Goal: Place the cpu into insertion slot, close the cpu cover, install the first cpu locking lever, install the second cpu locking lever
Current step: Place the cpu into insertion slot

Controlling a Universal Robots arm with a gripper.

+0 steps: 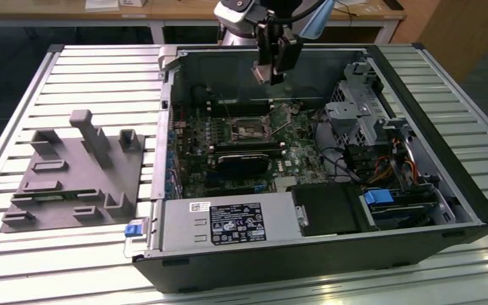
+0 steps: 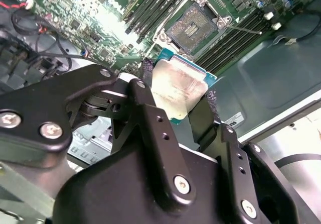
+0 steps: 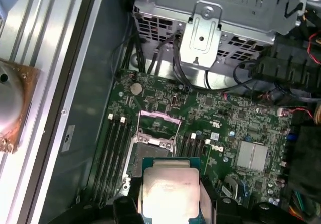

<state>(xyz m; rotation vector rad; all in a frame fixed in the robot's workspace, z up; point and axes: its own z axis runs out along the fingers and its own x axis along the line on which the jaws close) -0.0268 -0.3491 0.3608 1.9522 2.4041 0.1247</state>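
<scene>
Slatted bench, open PC case: gripper clamped on cpu edges, insertion slot below; exterior view adds grey fixture.

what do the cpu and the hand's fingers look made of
cpu: the top looks like bare metal, dull silver-grey with a soft glare; its edge looks like greenish circuit board. The hand has fingers in matte black, probably coated metal given the screws, though hard plastic is possible.
</scene>
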